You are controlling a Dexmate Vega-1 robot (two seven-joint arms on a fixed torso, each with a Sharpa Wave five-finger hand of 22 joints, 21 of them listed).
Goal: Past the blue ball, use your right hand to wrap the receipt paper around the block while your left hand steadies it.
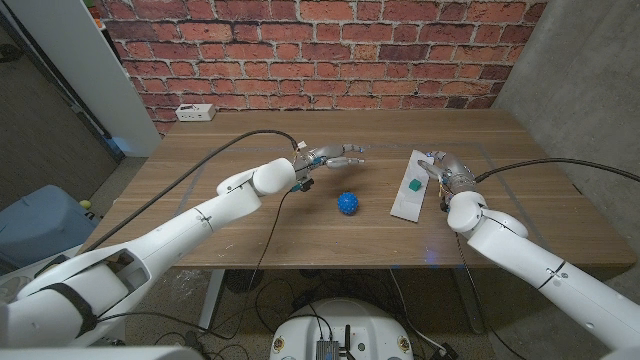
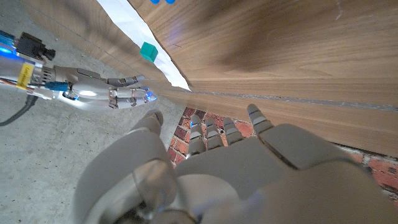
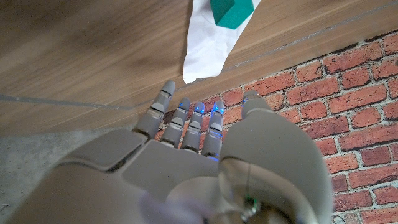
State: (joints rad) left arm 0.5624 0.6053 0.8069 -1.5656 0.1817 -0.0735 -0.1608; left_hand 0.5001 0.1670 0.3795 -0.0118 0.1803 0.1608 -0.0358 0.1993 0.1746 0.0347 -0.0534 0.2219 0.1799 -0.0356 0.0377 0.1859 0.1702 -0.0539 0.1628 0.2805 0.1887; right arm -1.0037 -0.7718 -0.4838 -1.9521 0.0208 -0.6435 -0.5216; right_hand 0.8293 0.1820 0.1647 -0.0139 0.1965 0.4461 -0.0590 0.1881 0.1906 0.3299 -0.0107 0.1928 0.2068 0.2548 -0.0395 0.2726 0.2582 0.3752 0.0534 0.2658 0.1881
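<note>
Our left hand (image 1: pixel 335 157) and right hand (image 1: pixel 445 172) hover open, fingers spread, flanking the ball (image 1: pixel 347 203) and the block (image 1: pixel 411 186) on paper (image 1: pixel 410 200).

blue ball (image 2: pixel 160 1): cut by edge | block (image 3: pixel 231 12): top seemingly cropped

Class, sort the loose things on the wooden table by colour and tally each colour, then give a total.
Blue: 1, the ball
Green: 1, the block
White: 2, the receipt paper and the box
Total: 4
</note>
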